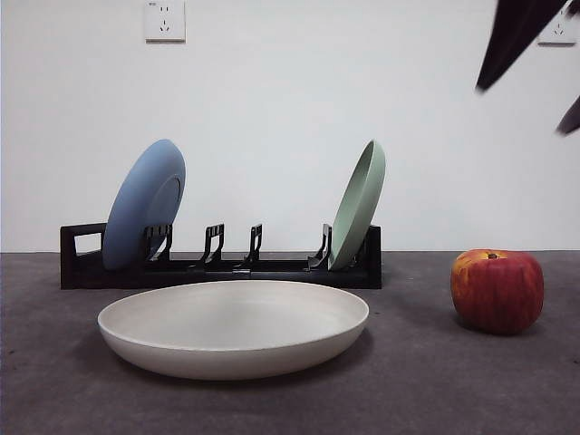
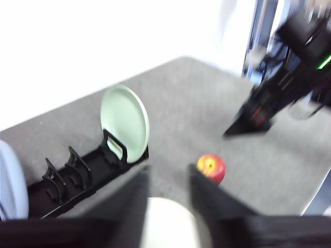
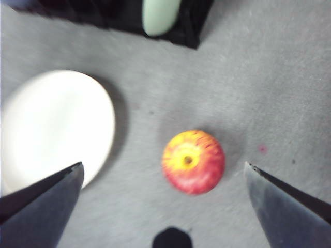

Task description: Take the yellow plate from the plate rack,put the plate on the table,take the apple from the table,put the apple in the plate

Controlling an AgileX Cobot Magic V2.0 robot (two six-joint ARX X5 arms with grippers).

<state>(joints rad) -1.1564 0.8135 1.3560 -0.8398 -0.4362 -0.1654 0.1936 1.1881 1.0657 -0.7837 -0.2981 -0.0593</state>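
Right gripper (image 3: 164, 170), jaws wide open, hangs above the apple (image 3: 193, 161) beside the yellow plate (image 3: 54, 126).

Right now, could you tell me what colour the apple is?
Red with yellow around the stem; right wrist view shows it best.

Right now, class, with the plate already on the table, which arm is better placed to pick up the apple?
Right. The right gripper hangs open directly above the apple, while the left gripper is over the yellow plate.

wall (image 1: 290, 109): plain white | two sockets (image 1: 164, 20) high up | lighting: even
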